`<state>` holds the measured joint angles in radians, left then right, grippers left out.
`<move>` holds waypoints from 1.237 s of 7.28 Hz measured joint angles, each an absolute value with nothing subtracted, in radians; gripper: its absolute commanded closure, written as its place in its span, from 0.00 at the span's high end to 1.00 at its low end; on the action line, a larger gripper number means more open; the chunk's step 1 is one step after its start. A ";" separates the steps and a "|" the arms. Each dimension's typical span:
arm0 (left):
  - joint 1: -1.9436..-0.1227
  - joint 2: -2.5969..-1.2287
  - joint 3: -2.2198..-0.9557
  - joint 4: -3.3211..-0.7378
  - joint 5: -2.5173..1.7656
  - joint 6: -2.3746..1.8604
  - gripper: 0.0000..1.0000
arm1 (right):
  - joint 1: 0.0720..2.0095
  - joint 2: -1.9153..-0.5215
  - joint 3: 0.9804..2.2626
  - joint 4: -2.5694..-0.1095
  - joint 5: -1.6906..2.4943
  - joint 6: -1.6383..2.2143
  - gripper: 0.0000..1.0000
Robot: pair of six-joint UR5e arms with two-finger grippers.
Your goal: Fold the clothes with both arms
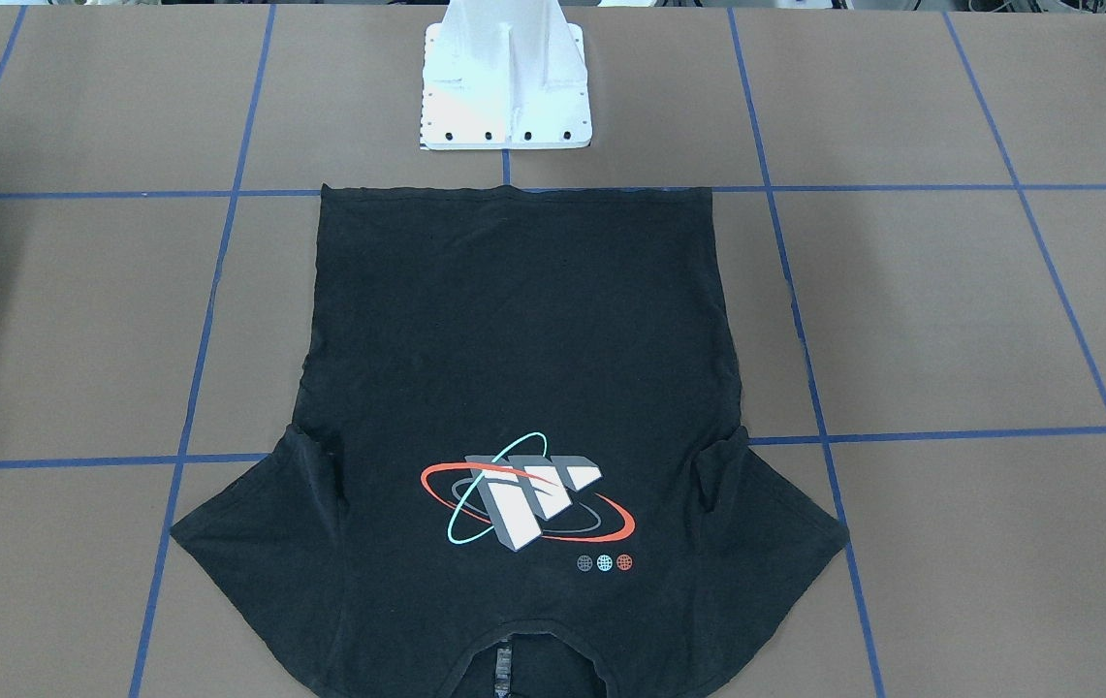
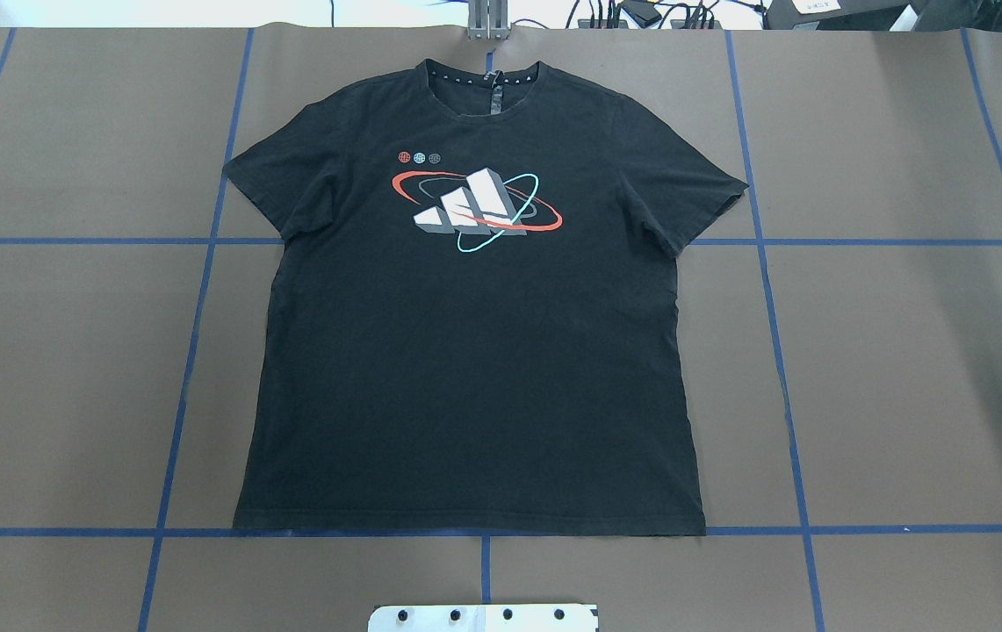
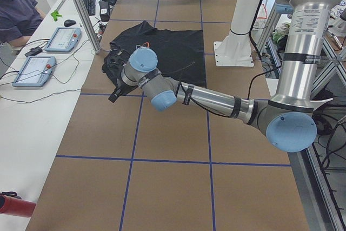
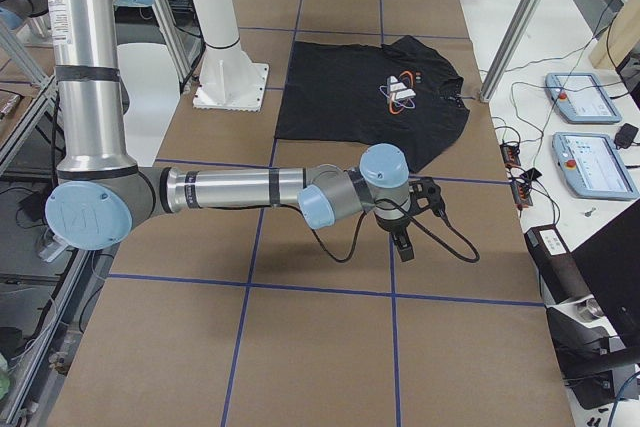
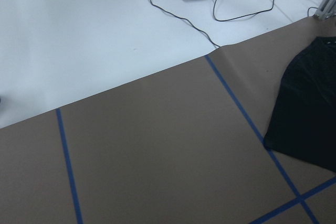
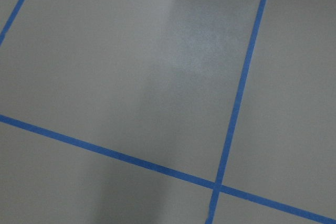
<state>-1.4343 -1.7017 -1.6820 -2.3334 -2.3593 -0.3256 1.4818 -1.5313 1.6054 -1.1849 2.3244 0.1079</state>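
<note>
nearest the robot we see the white base plate (image 2: 483, 617), and just beyond it the hem of the black t-shirt (image 2: 474, 369), which lies flat and face up on the brown table (image 2: 887, 377) with its sleeves spread. its print (image 2: 476, 209) sits farther out, and the collar (image 2: 481, 81) lies at the far edge. the left gripper (image 3: 115, 94) and right gripper (image 4: 405, 247) hover over the table off either side of the shirt; their jaws stand wide open.

Wide bare stretches of table (image 2: 904, 351) on either side of the flat black T-shirt (image 2: 474, 351). Near the hem, not touching, the white pedestal base (image 1: 506, 87). By the collar end, an aluminium post (image 3: 81, 9) at the table edge. Stretched high over bare table beyond each sleeve, left arm (image 3: 205, 98) and right arm (image 4: 250, 189).
</note>
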 measured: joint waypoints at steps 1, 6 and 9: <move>-1.381 -1.741 -1.660 -2.364 -2.354 -0.339 1.00 | 1.465 -1.527 1.609 -1.171 2.328 0.154 1.00; -1.077 -1.925 -1.494 -2.412 -1.959 -0.799 1.00 | 1.285 -1.458 1.610 -1.046 2.282 0.507 1.00; -0.937 -2.022 -1.279 -2.530 -1.757 -1.013 1.00 | 1.183 -1.398 1.601 -1.040 2.179 0.625 1.00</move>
<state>-0.9370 -2.0222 -1.2788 -2.5298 -1.7569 -1.0130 1.1829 -1.3976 1.6014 -1.0403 2.1793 0.6254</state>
